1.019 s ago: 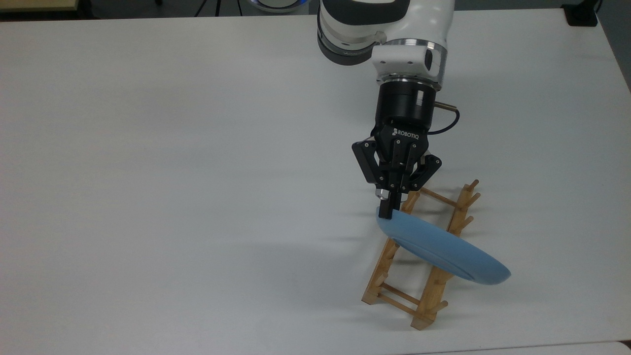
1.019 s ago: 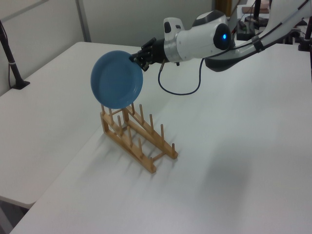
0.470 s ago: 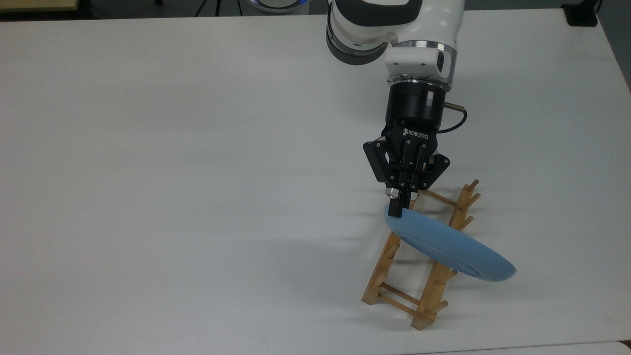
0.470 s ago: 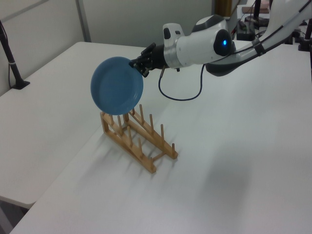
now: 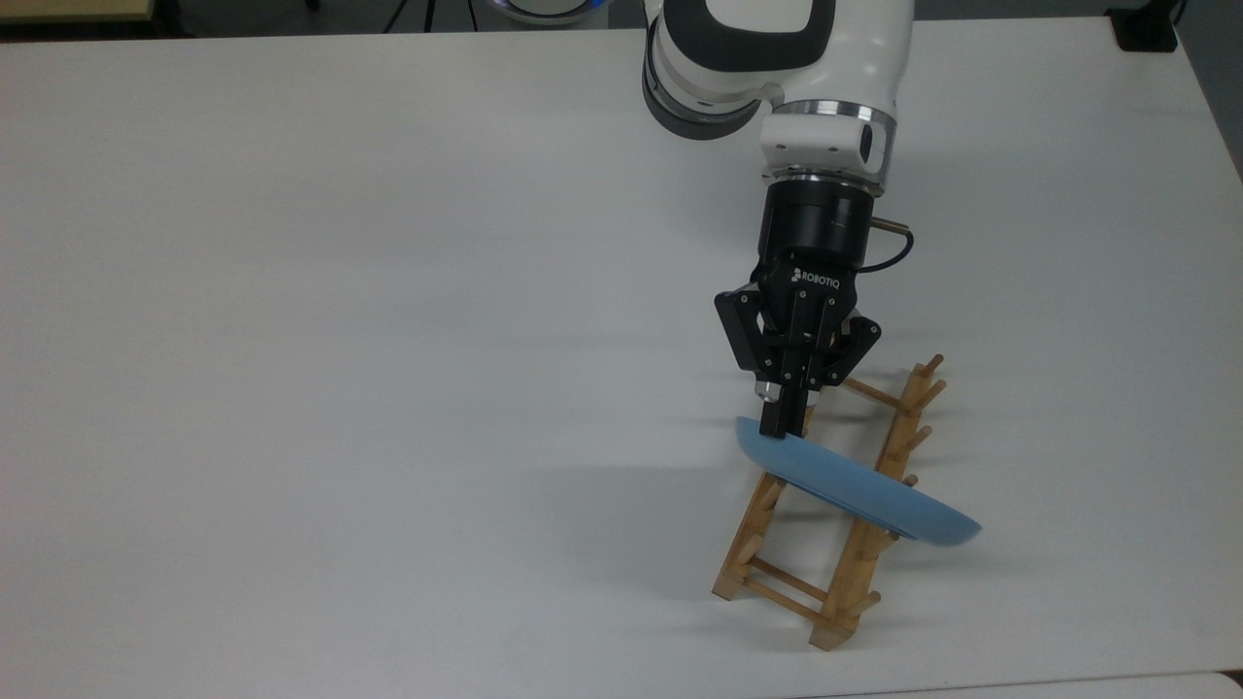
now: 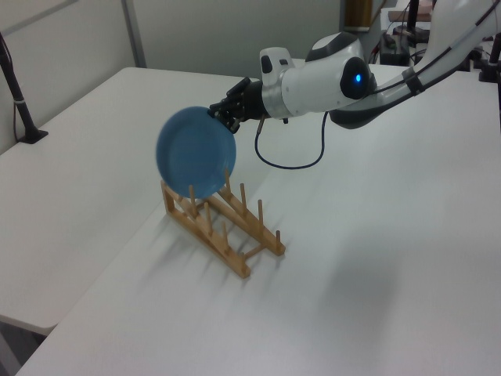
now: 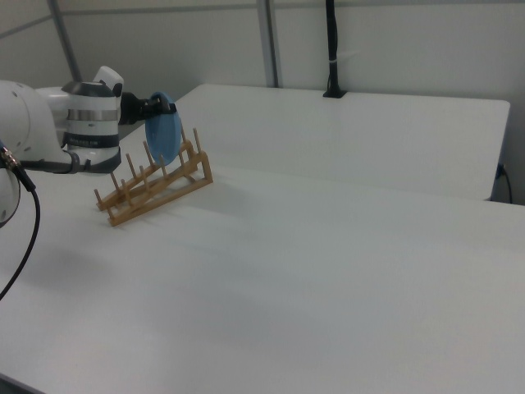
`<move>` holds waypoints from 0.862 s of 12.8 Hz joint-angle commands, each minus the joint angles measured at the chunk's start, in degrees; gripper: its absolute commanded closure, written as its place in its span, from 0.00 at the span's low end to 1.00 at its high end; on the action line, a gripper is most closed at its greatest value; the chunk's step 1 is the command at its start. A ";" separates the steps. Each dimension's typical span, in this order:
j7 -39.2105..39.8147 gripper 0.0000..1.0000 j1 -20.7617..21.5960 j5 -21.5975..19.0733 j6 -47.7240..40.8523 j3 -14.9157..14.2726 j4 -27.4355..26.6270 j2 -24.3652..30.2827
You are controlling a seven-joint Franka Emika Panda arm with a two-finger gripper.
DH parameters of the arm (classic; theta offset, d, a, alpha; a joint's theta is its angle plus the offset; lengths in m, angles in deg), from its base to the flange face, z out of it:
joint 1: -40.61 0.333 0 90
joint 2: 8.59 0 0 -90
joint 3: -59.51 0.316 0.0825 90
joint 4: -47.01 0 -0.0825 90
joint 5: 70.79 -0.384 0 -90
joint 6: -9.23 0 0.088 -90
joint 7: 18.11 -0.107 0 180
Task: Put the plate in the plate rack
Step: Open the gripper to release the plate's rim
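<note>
Gripper: the black two-finger gripper (image 5: 783, 424) (image 6: 220, 116) has its fingers pinching the rim of the round, shallow light-blue plate (image 5: 855, 490) (image 6: 194, 153) (image 7: 163, 131).
Plate: held on edge, nearly upright and tilted, its lower part down among the upright pegs of the light wooden plate rack (image 5: 825, 510) (image 6: 222, 224) (image 7: 154, 185); whether it touches the rails cannot be told.
Rack: stands on the white table (image 5: 340, 340), near the edge at the bottom of the top view, toward the top view's right.
Arm: the white robot arm (image 5: 777, 68) (image 6: 337, 74) reaches in from the table's far edge in the top view.
</note>
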 commanded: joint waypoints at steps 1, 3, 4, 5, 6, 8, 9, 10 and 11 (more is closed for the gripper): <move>-2.08 0.50 0.09 1.90 -1.55 0.02 -0.40 0.13; -2.08 0.43 0.00 1.82 -1.55 0.02 -0.40 -0.05; -2.08 0.41 0.00 1.73 -1.55 0.02 -0.40 -0.05; -2.08 0.32 -0.08 1.64 -1.55 0.11 -0.40 0.04; -1.99 0.03 0.00 1.81 -1.55 0.11 -0.40 0.04; -1.73 0.00 -0.08 1.73 -1.64 0.11 -0.22 0.21; -1.81 0.00 -0.17 1.47 -1.64 0.11 -0.13 0.22; -1.90 0.00 -0.17 0.85 -1.73 0.11 -0.04 0.56; -1.90 0.00 -0.35 -0.81 -1.73 0.19 0.04 1.26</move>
